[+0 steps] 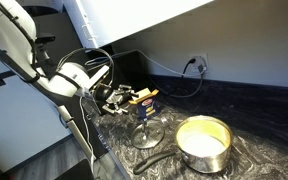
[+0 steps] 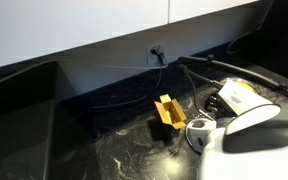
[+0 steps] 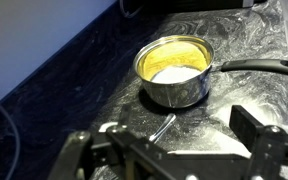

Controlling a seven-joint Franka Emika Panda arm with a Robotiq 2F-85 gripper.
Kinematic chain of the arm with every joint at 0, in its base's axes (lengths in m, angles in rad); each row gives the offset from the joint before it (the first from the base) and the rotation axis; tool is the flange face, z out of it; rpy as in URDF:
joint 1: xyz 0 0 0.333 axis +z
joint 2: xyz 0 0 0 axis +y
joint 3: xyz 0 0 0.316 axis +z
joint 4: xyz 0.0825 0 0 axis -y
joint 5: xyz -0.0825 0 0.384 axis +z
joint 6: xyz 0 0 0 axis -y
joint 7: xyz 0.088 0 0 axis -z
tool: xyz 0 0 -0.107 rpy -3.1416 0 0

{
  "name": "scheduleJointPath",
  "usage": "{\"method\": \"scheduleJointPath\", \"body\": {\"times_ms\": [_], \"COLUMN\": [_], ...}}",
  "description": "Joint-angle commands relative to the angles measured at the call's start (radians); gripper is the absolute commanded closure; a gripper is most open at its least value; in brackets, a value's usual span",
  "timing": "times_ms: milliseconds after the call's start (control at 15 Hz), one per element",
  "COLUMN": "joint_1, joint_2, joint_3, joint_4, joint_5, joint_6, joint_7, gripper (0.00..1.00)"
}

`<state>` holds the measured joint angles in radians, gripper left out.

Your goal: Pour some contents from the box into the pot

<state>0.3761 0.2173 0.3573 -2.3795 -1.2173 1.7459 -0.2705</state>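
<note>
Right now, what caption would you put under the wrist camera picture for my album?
Open gripper hovers near the shiny steel pot on a dark marbled counter.

Kitchen. What shows it:
- I'm over a dark marbled stone counter point(image 1: 259, 112); the same slab shows in both exterior views and the wrist view.
- A plain wall runs along the counter's back edge. A wall outlet point(image 2: 156, 50) sits just above the surface, with something plugged in.
- A white upper cabinet point(image 1: 134, 22) hangs over the counter; its underside shows in both exterior views.
- There's cookware on the counter: a shiny steel pot point(image 3: 173, 70), yellowish inside, with a long dark handle, and a flat round lid point(image 1: 149, 132) with a knob just beside it.
- A small yellow-and-blue box point(image 2: 168, 112), grocery-carton type, stands on the counter near the lid.
</note>
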Motion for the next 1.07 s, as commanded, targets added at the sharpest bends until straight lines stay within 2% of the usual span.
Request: {"method": "scheduleJointPath", "body": {"times_ms": [0, 400, 667, 1000], "joint_1": [0.012, 0.016, 0.032, 0.017], "joint_2": [0.025, 0.02, 0.007, 0.04], "joint_3": [0.014, 0.058, 0.084, 0.071], "joint_4": [-0.005, -0.103, -0.177, -0.206], "joint_5": [-0.111, -0.365, -0.522, -0.794], "joint_6": [-0.008, 0.174, 0.238, 0.36], "joint_7": [-0.009, 0.004, -0.015, -0.03], "gripper": [0.0, 0.0, 0.0, 0.0]}}
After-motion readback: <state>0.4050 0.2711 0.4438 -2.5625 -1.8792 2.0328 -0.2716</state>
